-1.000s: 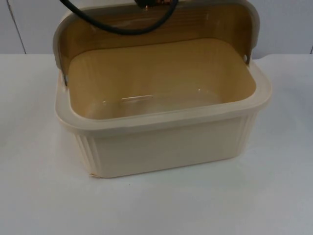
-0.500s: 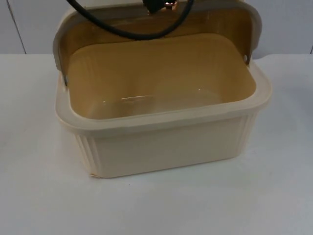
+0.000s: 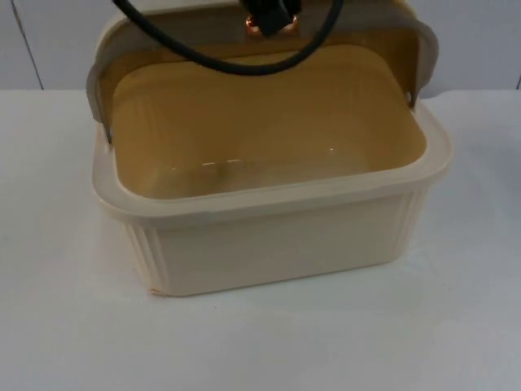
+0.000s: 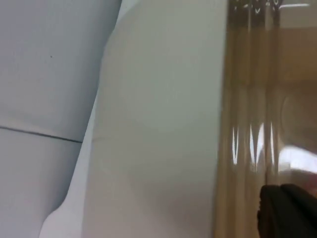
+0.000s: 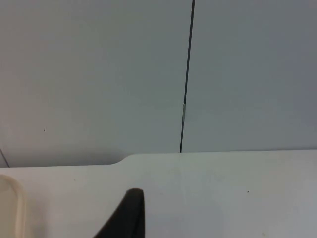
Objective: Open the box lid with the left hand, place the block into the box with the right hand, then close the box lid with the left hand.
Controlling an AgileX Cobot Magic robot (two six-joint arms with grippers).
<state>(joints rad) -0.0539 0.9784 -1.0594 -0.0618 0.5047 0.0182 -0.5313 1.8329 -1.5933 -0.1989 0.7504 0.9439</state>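
Cream box on table, lid raised, left claw at lid

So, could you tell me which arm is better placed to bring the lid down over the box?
Left, probably. Its gripper is right at the raised lid at the back of the box, while the right gripper waits over bare table, facing the wall.

No legible text, label, brand, number or sign in any view. Box outer wall: plain cream, ribbed at the corners, unmarked. Lid above it: unmarked. Table around the box: plain white, unmarked.
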